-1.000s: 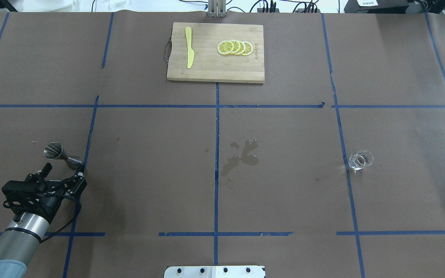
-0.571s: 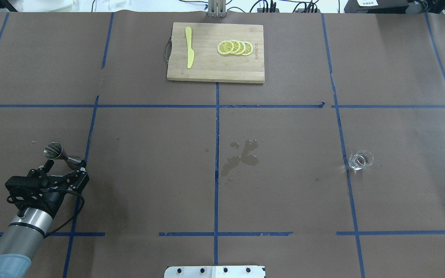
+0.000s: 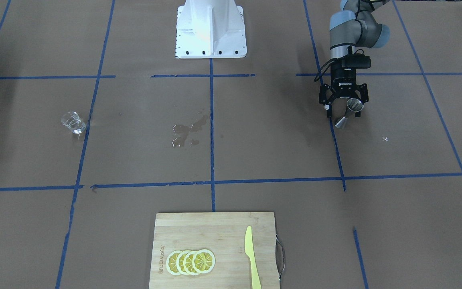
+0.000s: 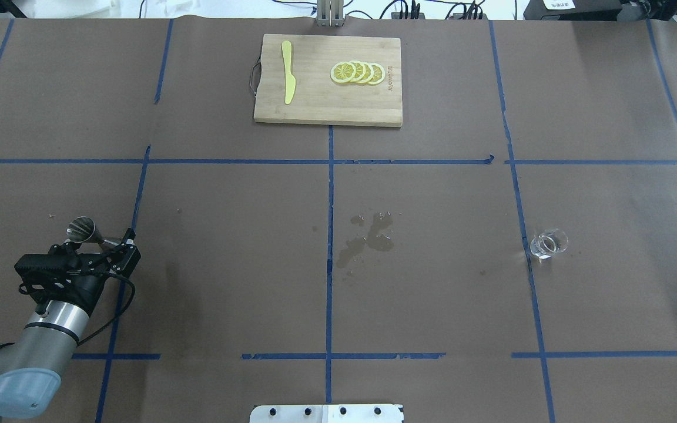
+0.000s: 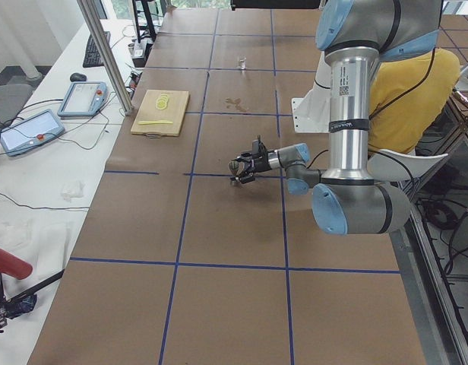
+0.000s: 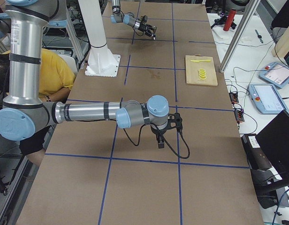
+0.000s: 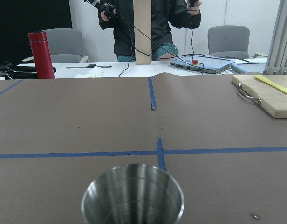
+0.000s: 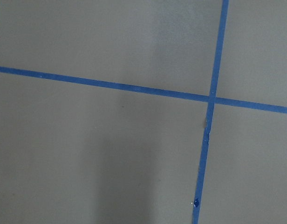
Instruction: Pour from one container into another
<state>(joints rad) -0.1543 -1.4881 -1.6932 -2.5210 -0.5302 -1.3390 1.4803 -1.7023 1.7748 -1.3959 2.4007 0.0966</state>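
Left gripper [image 3: 343, 115], jaws wide, straddles jigger [image 3: 348, 112]; no squeeze yet. We read this as lining up a grasp. Jigger stands upright on bench [image 4: 432, 205], robot's left side. Glass cup [image 4: 548, 242] stands well apart, right side, so we expect one must travel. Right gripper [image 6: 161, 138]: open and idle.

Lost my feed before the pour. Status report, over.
Left end effector open, straddling upright silver hourglass steel jigger. Right end effector open, idle. Small clear glass cup untouched, robot's far right. Wet spill mid-table between them.
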